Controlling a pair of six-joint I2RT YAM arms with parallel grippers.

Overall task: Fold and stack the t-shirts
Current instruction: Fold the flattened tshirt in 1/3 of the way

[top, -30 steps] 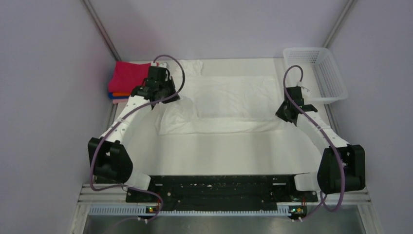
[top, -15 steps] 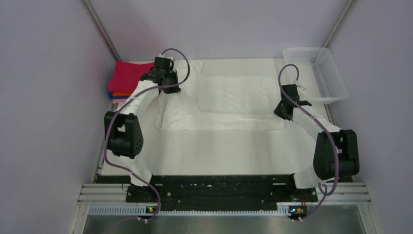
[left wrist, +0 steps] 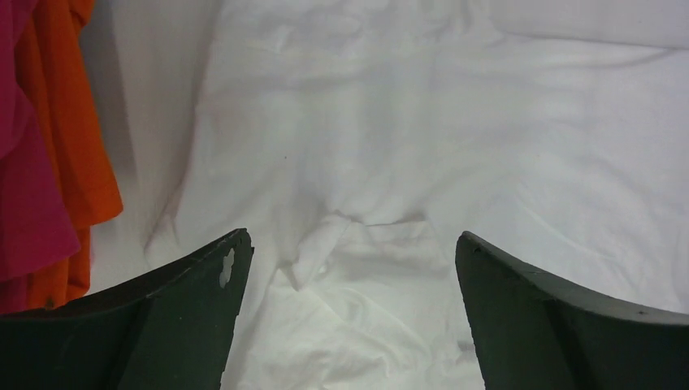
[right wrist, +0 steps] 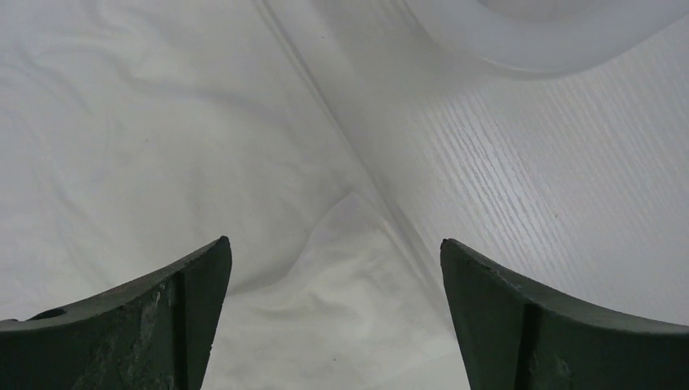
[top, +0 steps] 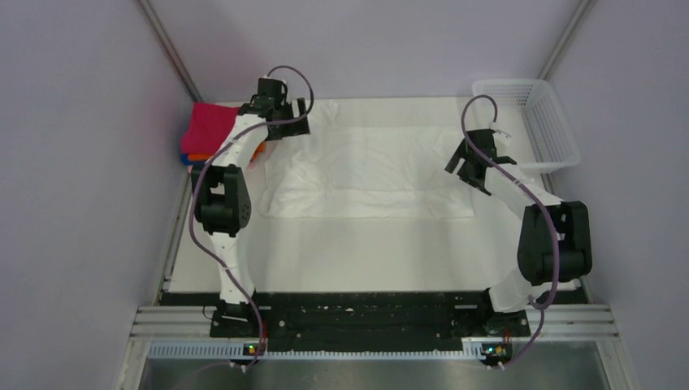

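**A:** Largest first. Bench [top: 366, 252]: white, wood-grain. What is on it?

**B:** 1 white t-shirt [top: 374, 175], mid-bench, wrinkled, lying as a wide band with part of it doubled over. Its long axis runs left to right, across the front of both arms. A flap of cloth sticks out at the far left corner.

**A:** Other items?

**B:** Basket [top: 526, 83] at the far right corner, near the shirt's right edge but apart from it. Stack of folded shirts [top: 207, 130] at the far left edge has magenta on top, orange under it and a blue edge lower down. In the left wrist view the stack lies just beside the shirt's left end.

**A:** Tools?

**B:** 2, both empty.
- **Left tool** [left wrist: 349, 244]: jaws spread wide over the shirt's far left end, with a small pucker of cloth below the gap.
- **Right tool** [right wrist: 333, 244]: jaws spread wide over the shirt's right edge, where cloth meets bare bench.

I cannot tell whether either pair of tips touches the cloth.

**A:** Which relation does the next move turn on?

**B:** Judgement only. Each arm is the nearer one to its own end of the long axis, and the cloth lies directly beneath each tool. A 2-point pinch at the 2 ends looks the likely next step, followed by another fold. The stack is to the left, so the left arm is better placed to carry the shirt over. Risk: the cotton is thin, so a pinch may catch only 1 layer.
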